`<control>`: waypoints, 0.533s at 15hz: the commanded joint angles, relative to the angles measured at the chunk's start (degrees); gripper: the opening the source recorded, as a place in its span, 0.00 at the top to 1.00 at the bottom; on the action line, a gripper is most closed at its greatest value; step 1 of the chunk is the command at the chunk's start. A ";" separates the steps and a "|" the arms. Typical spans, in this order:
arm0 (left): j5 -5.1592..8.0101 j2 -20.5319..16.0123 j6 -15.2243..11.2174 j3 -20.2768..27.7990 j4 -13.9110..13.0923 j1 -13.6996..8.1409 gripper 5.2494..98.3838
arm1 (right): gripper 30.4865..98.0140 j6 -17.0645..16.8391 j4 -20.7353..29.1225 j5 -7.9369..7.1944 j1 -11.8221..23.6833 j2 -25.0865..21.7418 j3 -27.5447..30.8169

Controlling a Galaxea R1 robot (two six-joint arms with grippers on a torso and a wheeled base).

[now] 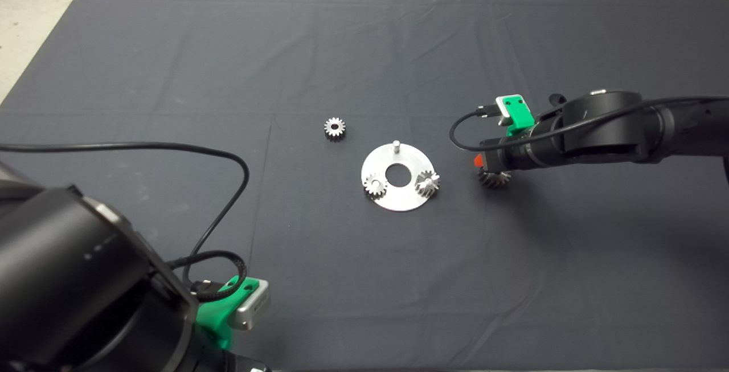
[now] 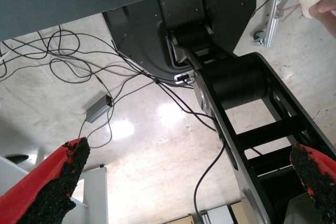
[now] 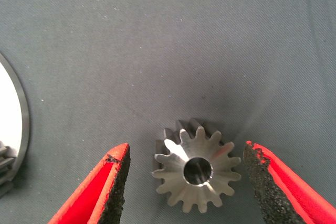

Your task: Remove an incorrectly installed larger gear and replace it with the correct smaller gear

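Note:
The larger gear [image 1: 494, 179] [image 3: 173, 178], with flared teeth and a centre hole, lies flat on the mat just right of the round metal plate [image 1: 398, 200]. My right gripper [image 1: 488, 170] [image 3: 184, 184] hangs over it, open, with a finger on each side and neither touching it. The smaller gear [image 1: 335, 127] lies loose on the mat, up and left of the plate. Two other small gears [image 1: 375, 184] [image 1: 427, 183] sit on pegs on the plate, and a third peg [image 1: 396, 144] is bare. My left gripper [image 2: 194, 182] is parked at the lower left, open.
The plate's rim [image 3: 11, 124] shows at the edge of the right wrist view. A black cable [image 1: 171, 147] loops over the mat's left side. The left wrist view shows the floor with cables and the robot's base.

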 commanded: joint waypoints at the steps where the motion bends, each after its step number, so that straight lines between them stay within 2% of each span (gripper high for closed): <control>1: 0.74 0.98 8.11 -7.15 -0.19 -0.84 0.00 | 0.59 0.43 -0.20 -1.49 1.13 -0.08 1.13; 2: 0.92 1.36 10.85 -10.12 -0.19 -1.00 0.00 | 0.54 0.47 -0.20 -1.49 1.34 -0.17 2.44; 4: 0.92 3.52 16.32 -17.03 -0.19 -1.09 0.00 | 0.52 0.43 1.19 -1.84 2.26 -0.42 5.78; 6: 1.10 6.17 22.54 -22.01 -0.02 -1.20 0.00 | 0.45 0.34 5.65 -1.93 6.45 -1.24 7.83; 7: 1.01 7.57 25.84 -24.43 1.03 -1.71 0.00 | 0.44 0.34 7.27 -1.93 7.98 -2.35 8.95; 8: 1.01 8.72 27.68 -26.80 2.62 -2.40 0.00 | 0.44 0.25 8.06 -1.93 9.89 -3.42 10.69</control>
